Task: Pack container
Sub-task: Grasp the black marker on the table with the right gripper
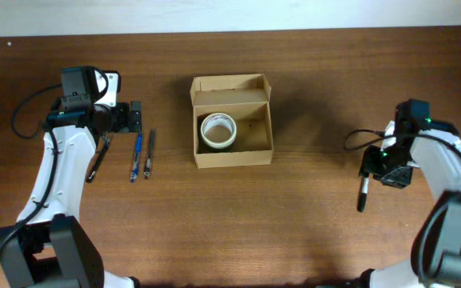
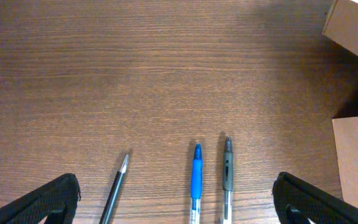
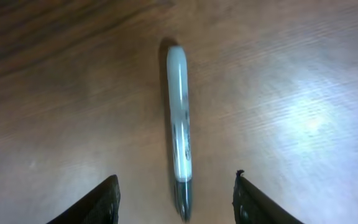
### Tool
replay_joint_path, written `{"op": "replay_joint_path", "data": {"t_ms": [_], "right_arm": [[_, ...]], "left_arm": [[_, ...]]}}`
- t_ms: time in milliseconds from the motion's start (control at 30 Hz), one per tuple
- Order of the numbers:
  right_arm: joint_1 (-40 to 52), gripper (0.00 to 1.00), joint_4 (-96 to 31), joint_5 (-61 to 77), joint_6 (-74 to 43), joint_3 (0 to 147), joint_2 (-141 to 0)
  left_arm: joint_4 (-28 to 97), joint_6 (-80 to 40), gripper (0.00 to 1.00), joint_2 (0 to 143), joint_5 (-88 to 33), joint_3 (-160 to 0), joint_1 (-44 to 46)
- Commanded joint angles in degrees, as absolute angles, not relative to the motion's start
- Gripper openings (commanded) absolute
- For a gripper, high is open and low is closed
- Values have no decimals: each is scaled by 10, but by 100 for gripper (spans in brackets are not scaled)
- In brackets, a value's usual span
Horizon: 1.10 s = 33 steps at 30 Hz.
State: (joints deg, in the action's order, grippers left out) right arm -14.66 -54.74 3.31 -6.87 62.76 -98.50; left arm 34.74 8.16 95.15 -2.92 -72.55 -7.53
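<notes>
The container [image 1: 232, 120], a tan cardboard box with its flap lid open at the back, sits mid-table with a white tape roll [image 1: 218, 131] inside. Its corners [image 2: 353, 25] show at the right of the left wrist view. My left gripper [image 1: 134, 118] [image 2: 179, 202] is open wide above three pens: black [image 2: 118, 186], blue [image 2: 196, 180] and grey [image 2: 227, 174]. My right gripper [image 1: 368, 170] [image 3: 176, 199] is open over a pale marker with a dark end [image 3: 180, 124] [image 1: 363, 194]. The marker lies on the table between the fingers [image 3: 98, 202], touching neither.
The three pens lie side by side left of the box: black, blue [image 1: 137, 156], grey [image 1: 149, 152]. Black cables trail from both arms. The table's back edge [image 1: 230, 30] runs behind the box.
</notes>
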Motion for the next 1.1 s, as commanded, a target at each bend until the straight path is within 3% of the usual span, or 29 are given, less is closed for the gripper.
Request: {"op": "replay_joint_path", "data": {"t_ms": [0, 200, 367, 533, 633, 700, 933, 1067], "right_arm": [[-150, 57, -527, 46, -80, 623, -1019], [-150, 56, -488, 45, -80, 623, -1057], [-150, 41, -470, 43, -80, 623, -1068], [-150, 39, -464, 40, -80, 623, -1089], [-150, 21, -464, 39, -80, 623, -1101], [-150, 4, -462, 39, -80, 623, -1102], [-150, 4, -510, 88, -77, 672, -1096], [-147, 4, -613, 149, -70, 808, -1074]], "left_arm": [[348, 91, 99, 954, -30, -735, -77], [348, 91, 99, 954, -30, -735, -77], [348, 91, 99, 954, -30, -735, -77], [348, 91, 99, 954, -30, -735, -77], [348, 91, 99, 954, -30, -735, -77], [348, 91, 99, 954, -30, -735, -77], [348, 91, 99, 954, -30, -735, -77], [348, 91, 99, 954, -30, -735, -77]]}}
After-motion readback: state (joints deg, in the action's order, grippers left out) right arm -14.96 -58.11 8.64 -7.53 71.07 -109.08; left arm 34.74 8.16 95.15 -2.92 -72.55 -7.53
